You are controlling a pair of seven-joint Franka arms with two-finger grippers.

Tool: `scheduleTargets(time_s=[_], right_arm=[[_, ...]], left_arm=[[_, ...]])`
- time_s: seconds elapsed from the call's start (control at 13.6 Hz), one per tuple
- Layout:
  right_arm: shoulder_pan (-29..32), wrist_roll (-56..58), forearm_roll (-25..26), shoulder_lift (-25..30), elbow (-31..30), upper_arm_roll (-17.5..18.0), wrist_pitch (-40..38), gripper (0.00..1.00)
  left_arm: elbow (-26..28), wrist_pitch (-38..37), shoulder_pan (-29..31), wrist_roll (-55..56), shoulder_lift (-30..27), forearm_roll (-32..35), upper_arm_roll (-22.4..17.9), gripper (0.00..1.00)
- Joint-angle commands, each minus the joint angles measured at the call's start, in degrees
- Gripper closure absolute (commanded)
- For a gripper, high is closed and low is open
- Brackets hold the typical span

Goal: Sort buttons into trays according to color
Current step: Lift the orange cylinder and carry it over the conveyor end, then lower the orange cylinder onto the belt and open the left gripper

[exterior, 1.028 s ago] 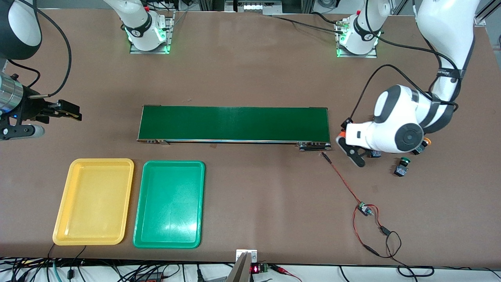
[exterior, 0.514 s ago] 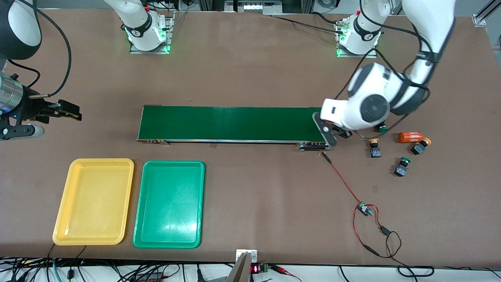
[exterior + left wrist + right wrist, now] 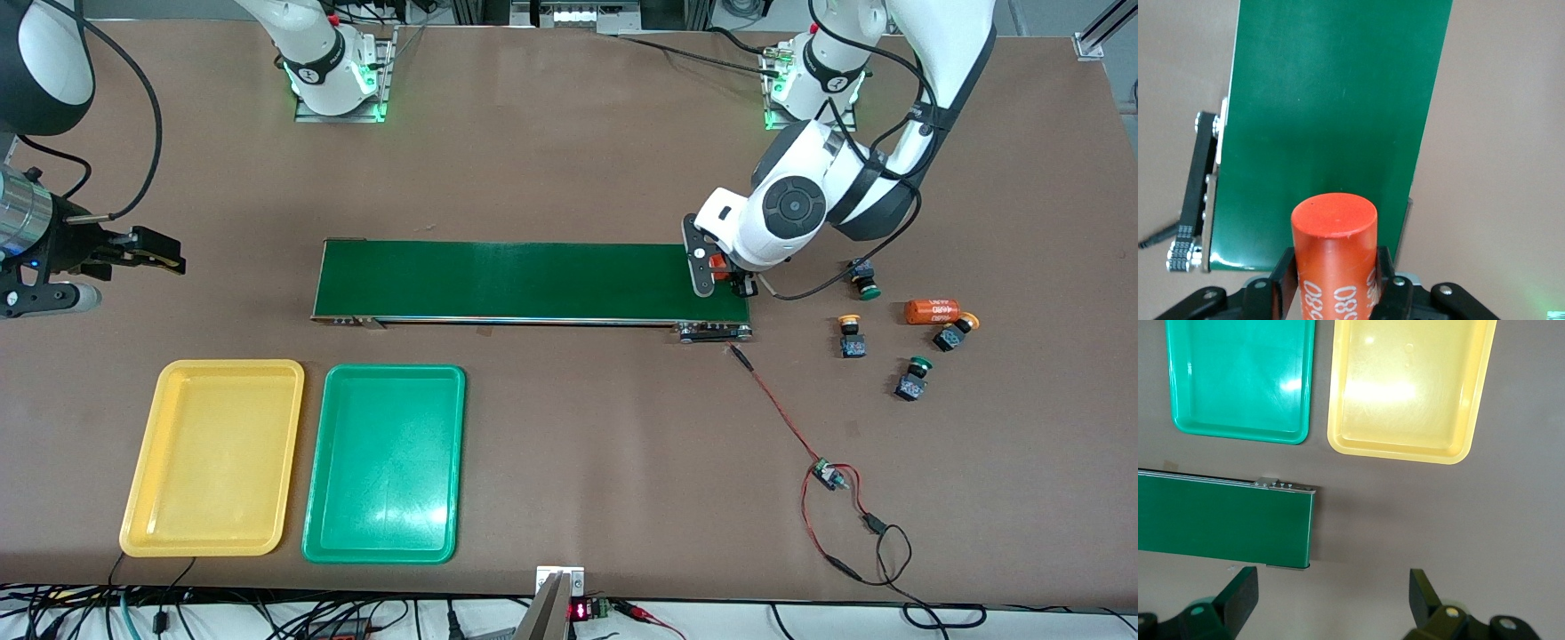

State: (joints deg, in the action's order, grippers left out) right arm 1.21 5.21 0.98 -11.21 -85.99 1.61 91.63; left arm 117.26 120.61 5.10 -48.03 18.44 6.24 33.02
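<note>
Two green buttons (image 3: 864,283) (image 3: 913,377) and two yellow buttons (image 3: 849,333) (image 3: 956,332) lie on the table past the belt, toward the left arm's end. My left gripper (image 3: 722,276) (image 3: 1333,270) hangs over that end of the belt, shut on an orange cylinder (image 3: 1335,230) with white print, not on a button. The yellow tray (image 3: 213,458) (image 3: 1405,387) and green tray (image 3: 384,462) (image 3: 1238,380) lie side by side, nearer the front camera than the belt, both with nothing in them. My right gripper (image 3: 151,253) (image 3: 1331,593) waits open over bare table at the right arm's end.
The long dark-green conveyor belt (image 3: 533,280) (image 3: 1338,100) (image 3: 1218,520) runs across the table's middle. A second orange cylinder (image 3: 932,310) lies among the buttons. Red and black wires with a small board (image 3: 827,476) trail from the belt's end toward the front edge.
My left arm has swung from over the buttons to the belt's end, carrying the orange cylinder. The right arm has not moved.
</note>
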Motion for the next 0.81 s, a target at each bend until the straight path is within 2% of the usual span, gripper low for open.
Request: scheduleTargets(time_s=[0.0, 0.22, 0.73], right_arm=[[-0.2, 0.4, 0.7, -0.1, 1.0, 0.1, -0.8, 0.0], [-0.2, 0.4, 0.7, -0.1, 0.9, 0.1, -0.8, 0.0], [0.0, 0.5, 0.7, -0.1, 1.0, 0.1, -0.8, 0.0]], left_arm=[[0.2, 4.0, -0.3, -1.3, 2.3, 5.5, 0.2, 1.0], [-0.2, 6.1, -1.0, 0.3, 4.7, 7.6, 0.2, 1.0], [-0.2, 5.8, -3.4, 3.6, 4.8, 7.7, 0.1, 1.0]])
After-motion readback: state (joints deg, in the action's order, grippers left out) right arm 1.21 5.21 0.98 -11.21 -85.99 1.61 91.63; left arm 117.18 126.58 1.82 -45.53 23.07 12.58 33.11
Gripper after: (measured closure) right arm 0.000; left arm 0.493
